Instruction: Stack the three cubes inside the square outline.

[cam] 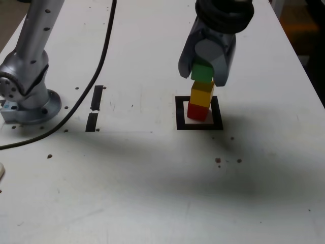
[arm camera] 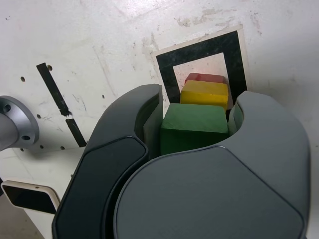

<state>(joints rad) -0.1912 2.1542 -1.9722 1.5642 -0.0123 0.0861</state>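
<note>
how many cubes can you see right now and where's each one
3: the red cube at the bottom inside the square outline, the yellow cube on it, the green cube just above that, between the hand's jaws.

A scuffed white tabletop point(cam: 152, 193) fills the scene.
Broad shadow falls toward six o'clock; darker floor point(cam: 304, 30) at two o'clock.

Arm reaching down, hand point(cam: 204, 73) closed on green cube point(arm camera: 194, 127)
</note>
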